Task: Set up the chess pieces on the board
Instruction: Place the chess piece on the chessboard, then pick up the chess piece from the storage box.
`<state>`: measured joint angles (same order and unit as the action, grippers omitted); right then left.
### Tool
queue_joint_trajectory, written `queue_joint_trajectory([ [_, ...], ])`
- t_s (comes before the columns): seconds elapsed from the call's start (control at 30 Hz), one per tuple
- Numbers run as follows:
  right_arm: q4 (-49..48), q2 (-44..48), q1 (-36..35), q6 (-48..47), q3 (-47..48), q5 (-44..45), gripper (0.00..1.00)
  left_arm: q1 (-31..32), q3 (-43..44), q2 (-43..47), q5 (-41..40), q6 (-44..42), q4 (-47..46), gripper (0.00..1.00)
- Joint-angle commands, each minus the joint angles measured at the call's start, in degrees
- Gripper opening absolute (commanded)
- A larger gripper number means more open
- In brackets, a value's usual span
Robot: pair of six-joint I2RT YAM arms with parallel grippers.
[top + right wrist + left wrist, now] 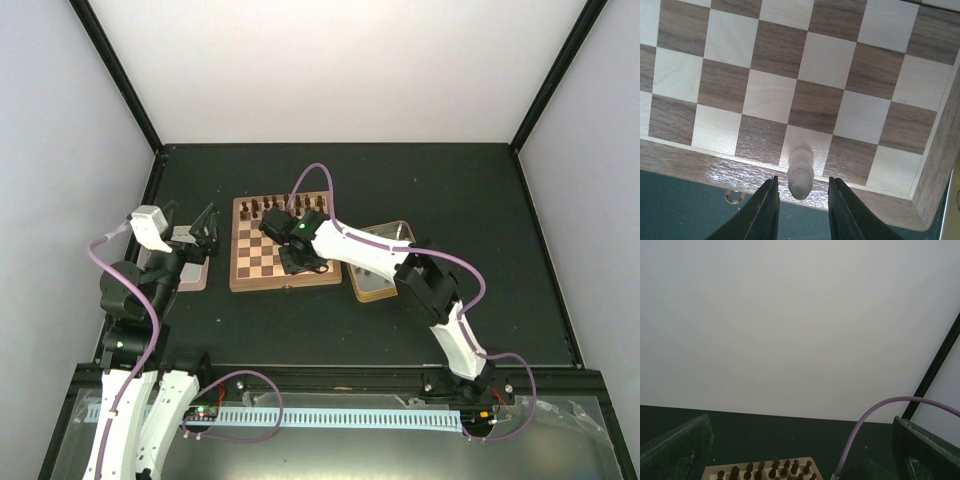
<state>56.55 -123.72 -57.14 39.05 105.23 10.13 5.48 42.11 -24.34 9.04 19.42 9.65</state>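
- One pale piece (pixel 801 167) standing on a light edge square of the board (pixel 830 65), loose between the parted jaws of the right gripper (pixel 803 181).
- Wide open, empty: left gripper (pixel 800 452).
- Risk: a jaw clipping the piece on retreat, toppling it.

One checked wooden chessboard (pixel 252 266), several pale tan wooden chessmen (pixel 800 171), one gold-rimmed metal tin (pixel 374 290); dark brown chessmen (pixel 775 469) too crowded to count.

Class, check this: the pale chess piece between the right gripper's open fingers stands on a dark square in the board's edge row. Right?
No: the pale chess piece stands on a light square, not a dark one. The rest holds: edge row of the board, right gripper open. The right wrist view shows it.
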Motion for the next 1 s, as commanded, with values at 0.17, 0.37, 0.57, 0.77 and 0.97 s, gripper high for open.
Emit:
queue_joint_trajectory([
  [0.17,-0.33,0.55,-0.16,1.88,1.03,0.66,0.36,-0.15,-0.30,0.63,-0.94,-1.10,-0.17,0.98],
  [0.37,-0.79,1.32,-0.16,1.97,0.90,1.10,0.35,-0.15,-0.35,0.51,-0.99,-1.06,-0.11,0.99],
  [0.57,-4.29,8.48,0.71,1.29,-0.16,3.29,0.36,-0.18,-0.21,0.38,-0.92,-1.35,0.00,0.99],
  [0.77,-9.64,20.15,5.87,2.11,-11.11,4.56,0.38,-0.22,-0.11,0.34,-0.95,-1.72,0.13,0.99],
  [0.97,-10.87,28.61,14.68,1.83,-25.85,4.13,0.38,-0.22,-0.27,0.16,-0.77,-1.60,-0.07,0.99],
])
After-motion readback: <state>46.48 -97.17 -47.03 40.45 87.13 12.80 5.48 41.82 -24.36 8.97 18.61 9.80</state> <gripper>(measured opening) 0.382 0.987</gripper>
